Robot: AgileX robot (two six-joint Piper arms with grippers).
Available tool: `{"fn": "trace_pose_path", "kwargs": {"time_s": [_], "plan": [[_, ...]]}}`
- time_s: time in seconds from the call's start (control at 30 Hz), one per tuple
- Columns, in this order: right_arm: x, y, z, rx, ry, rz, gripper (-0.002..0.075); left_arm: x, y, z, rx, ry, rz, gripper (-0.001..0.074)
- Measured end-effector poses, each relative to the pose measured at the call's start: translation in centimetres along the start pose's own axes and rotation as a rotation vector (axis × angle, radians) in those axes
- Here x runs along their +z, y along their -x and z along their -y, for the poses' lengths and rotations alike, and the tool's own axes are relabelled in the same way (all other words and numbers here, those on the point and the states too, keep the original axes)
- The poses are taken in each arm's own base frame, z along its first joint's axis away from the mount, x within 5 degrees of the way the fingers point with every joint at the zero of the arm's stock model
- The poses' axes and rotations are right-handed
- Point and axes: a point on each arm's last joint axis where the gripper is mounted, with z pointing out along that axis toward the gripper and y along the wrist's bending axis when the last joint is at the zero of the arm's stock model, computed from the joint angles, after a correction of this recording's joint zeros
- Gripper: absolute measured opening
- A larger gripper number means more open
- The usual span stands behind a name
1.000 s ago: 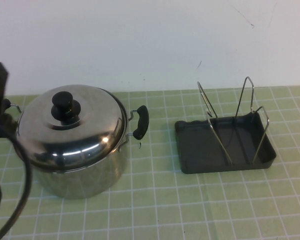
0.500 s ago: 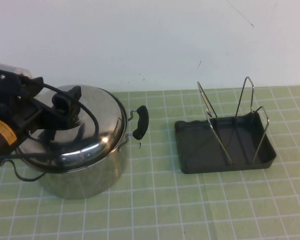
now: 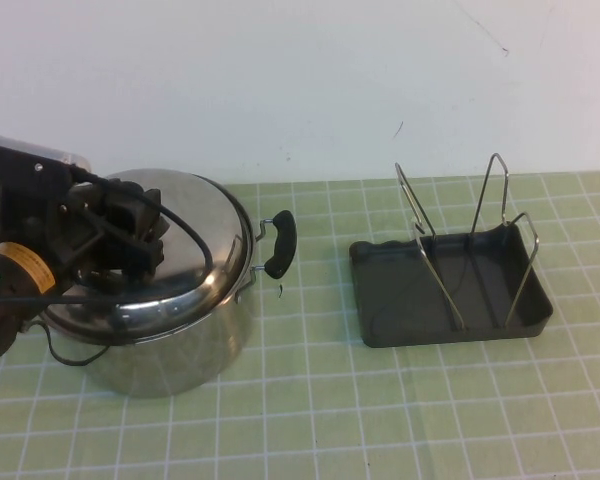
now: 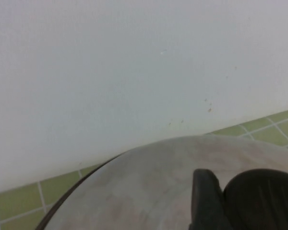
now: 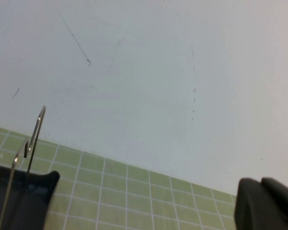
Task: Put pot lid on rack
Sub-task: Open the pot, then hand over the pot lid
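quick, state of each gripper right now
Left gripper: over the shiny domed steel pot lid, around its black knob; grip cannot be told.
Right gripper: only an edge visible, closed and empty.

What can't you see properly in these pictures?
- Lid knob: in the high view the left claw covers the knob on the pot lid; a closed grip cannot be judged.
- Right claw: cut off by the right wrist view's edge, absent from the high view.
- Rack: only a corner in the right wrist view.

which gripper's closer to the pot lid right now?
Left. The left gripper is right over the pot lid, at its black knob. The right gripper is out of the high view; its wrist camera shows only the rack nearby.
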Motion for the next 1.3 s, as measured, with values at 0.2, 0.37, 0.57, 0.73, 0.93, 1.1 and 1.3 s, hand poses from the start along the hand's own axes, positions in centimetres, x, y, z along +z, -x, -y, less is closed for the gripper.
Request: {"fn": "trace_pose_path", "kwargs": {"time_s": [0.2,0.37,0.57,0.73,0.93,1.1,1.3], "plan": [[-0.3,1.7,0.6,0.108,-0.014,0.045,-0.0001,-1.0,1.9,0.2,-0.011,0.009,0.083,0.0319],[-1.5,5.9,2.0,0.169,-0.024,0.165,-0.0001,-4.6,7.2,1.6,-0.029,-0.044,0.382,0.0319],[-1.3,9.2,1.5,0.205,0.148,0.208,-0.0001,-8.0,10.8,5.0,-0.043,-0.193,0.614,0.0319],[-0.1,9.9,-1.3,0.247,0.403,0.182,-0.0001,-8.5,11.2,8.7,-0.097,-0.354,0.657,0.0319],[0.2,10.5,-5.3,0.306,0.696,0.15,-0.0001,-9.4,11.6,12.4,-0.064,-0.441,0.749,0.0319],[-0.6,11.5,-7.8,0.39,0.872,0.185,-0.0001,-10.1,11.9,13.9,-0.107,-0.467,0.816,0.0319],[-1.1,12.6,-8.0,0.586,0.924,0.22,0.016,-10.4,12.0,14.2,-0.124,-0.476,0.837,0.0319]]}}
